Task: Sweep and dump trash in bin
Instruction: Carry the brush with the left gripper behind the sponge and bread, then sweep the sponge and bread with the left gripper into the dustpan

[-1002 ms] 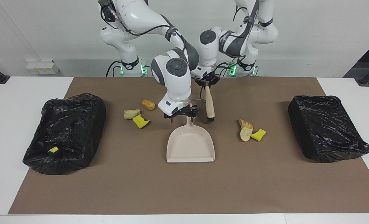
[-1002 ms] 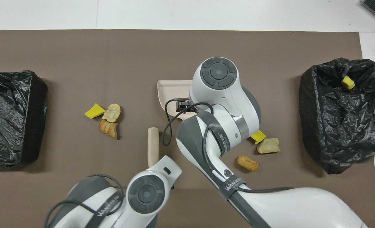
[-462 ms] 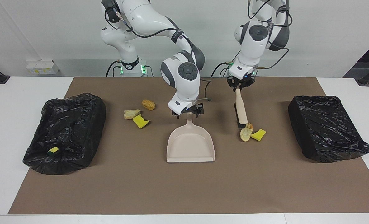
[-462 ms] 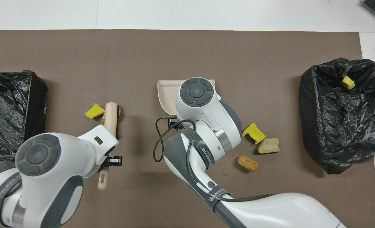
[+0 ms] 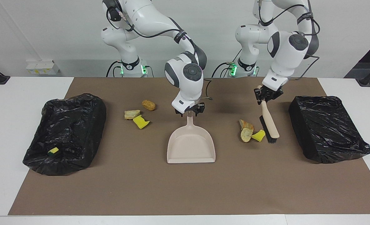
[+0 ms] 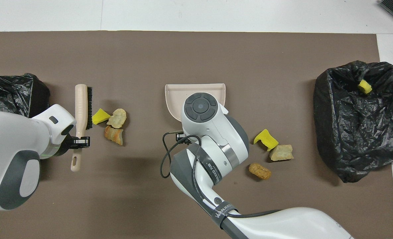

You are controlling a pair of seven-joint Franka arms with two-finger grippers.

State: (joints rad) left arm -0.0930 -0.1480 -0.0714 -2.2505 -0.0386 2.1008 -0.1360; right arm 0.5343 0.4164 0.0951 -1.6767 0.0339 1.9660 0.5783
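Note:
A beige dustpan (image 5: 191,147) (image 6: 176,96) lies flat mid-mat, handle toward the robots. My right gripper (image 5: 189,112) is open, one finger on each side of the handle's top. My left gripper (image 5: 267,93) (image 6: 78,142) is shut on the handle of the beige, black-bristled brush (image 5: 269,123) (image 6: 80,103). The brush head is in the air above the mat beside a yellow sponge scrap (image 5: 259,135) (image 6: 100,117) and two bread chunks (image 5: 246,134) (image 6: 116,118). A second heap of trash (image 5: 140,122) (image 6: 265,139) lies toward the right arm's end. In the overhead view the right arm hides its own gripper.
One black-bagged bin (image 5: 327,128) (image 6: 14,93) stands at the left arm's end, just past the brush. Another bin (image 5: 66,134) (image 6: 355,132) at the right arm's end holds a yellow sponge piece (image 5: 53,151) (image 6: 364,87). A brown mat (image 5: 185,187) covers the table.
My left arm carried the brush from beside the dustpan handle, over the scraps, to their side nearest the bin at its end. My right gripper settled over the dustpan handle, jaws narrowing.

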